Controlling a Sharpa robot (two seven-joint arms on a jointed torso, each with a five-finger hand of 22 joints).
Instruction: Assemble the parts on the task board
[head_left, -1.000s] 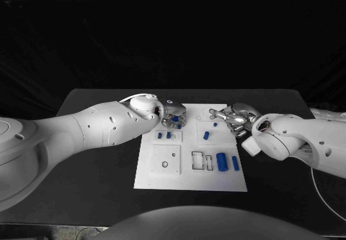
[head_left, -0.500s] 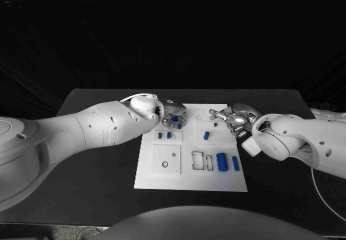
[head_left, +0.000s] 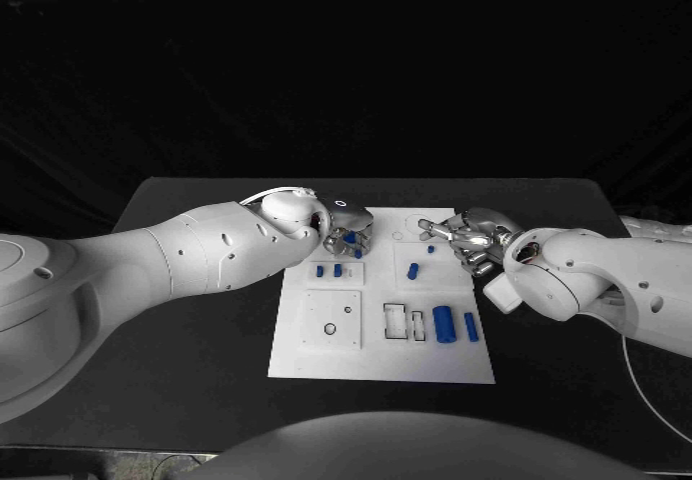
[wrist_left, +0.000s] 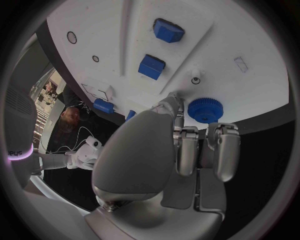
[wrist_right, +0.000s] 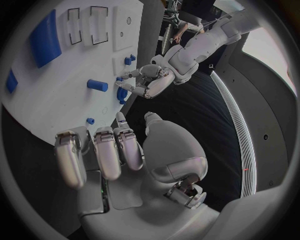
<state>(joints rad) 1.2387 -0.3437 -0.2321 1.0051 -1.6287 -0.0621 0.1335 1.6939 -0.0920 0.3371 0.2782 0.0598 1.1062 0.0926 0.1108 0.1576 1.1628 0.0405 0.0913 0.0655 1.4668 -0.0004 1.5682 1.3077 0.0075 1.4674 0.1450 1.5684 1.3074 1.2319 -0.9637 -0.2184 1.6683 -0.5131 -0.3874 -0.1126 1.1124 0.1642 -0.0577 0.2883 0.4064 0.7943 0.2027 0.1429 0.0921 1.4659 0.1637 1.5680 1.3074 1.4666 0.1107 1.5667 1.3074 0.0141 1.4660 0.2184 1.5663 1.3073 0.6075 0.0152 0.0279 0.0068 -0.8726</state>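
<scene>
The white task board (head_left: 378, 345) lies mid-table. My left hand (head_left: 346, 236) hovers over its far left corner and pinches a round blue gear (wrist_left: 205, 109) between thumb and fingertips, close to a small peg (wrist_left: 195, 80). The gear (wrist_right: 122, 93) also shows under that hand (wrist_right: 152, 79) in the right wrist view. Two blue blocks (head_left: 329, 270) stand just nearer than the gear. My right hand (head_left: 464, 238) hangs over the board's far right edge, fingers (wrist_right: 103, 150) curled and holding nothing. A tiny blue piece (head_left: 430, 249) and a short blue cylinder (head_left: 413, 270) lie beside it.
Two larger blue parts (head_left: 444, 324) (head_left: 470, 326) lie at the board's near right, beside two outlined slots (head_left: 394, 318). A square raised plate with two round holes (head_left: 330, 328) is at the near left. Black table (head_left: 188, 330) surrounds the board.
</scene>
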